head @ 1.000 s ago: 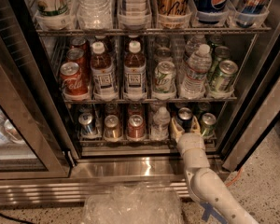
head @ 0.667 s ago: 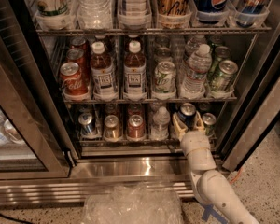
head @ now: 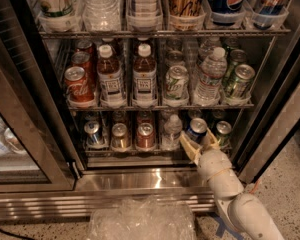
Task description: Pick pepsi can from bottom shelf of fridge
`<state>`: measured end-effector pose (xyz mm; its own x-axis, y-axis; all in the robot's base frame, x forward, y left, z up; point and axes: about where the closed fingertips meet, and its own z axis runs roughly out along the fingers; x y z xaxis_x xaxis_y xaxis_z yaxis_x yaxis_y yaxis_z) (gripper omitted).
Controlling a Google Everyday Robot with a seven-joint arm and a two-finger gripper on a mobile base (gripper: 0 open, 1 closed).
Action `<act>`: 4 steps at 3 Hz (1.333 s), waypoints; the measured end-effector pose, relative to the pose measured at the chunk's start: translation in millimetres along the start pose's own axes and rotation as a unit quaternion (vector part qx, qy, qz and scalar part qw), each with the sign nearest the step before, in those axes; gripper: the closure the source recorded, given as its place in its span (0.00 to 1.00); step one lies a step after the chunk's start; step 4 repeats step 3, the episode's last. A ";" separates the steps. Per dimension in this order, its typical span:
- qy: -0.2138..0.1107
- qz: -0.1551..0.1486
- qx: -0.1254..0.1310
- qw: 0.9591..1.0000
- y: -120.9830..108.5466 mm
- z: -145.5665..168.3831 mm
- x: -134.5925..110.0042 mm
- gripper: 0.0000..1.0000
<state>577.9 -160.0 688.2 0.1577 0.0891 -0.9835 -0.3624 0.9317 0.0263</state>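
The pepsi can (head: pixel 196 129), dark navy with a silver top, is held lifted at the front of the bottom shelf (head: pixel 140 153) of the fridge (head: pixel 37 109), right of centre, tilted toward the front. My gripper (head: pixel 200 143) reaches in from the lower right. Its beige fingers (head: pixel 188 147) stand on either side of the can's lower body and are shut on it. The white arm (head: pixel 225 184) runs down to the bottom right corner.
On the bottom shelf are a lighter blue-and-silver can (head: pixel 93 133), two copper cans (head: pixel 120 136), a water bottle (head: pixel 171 131) just left of the pepsi can and a green can (head: pixel 222 131) just right. A closed glass door (head: pixel 15 149) is left. Crumpled plastic (head: pixel 140 219) lies on the floor.
My gripper has lifted the pepsi can and drawn it forward. The can has tipped from upright to leaning toward the front. Nothing else on the shelves has moved.
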 end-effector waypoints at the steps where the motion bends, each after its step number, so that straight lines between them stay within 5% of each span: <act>1: 0.016 0.018 -0.061 0.998 18.0 -25.4 -1.9 1.00; 2: 0.006 0.019 -0.107 0.994 25.9 -42.5 -18.2 1.00; 4: -0.011 0.032 -0.126 0.991 26.4 -55.2 -41.7 1.00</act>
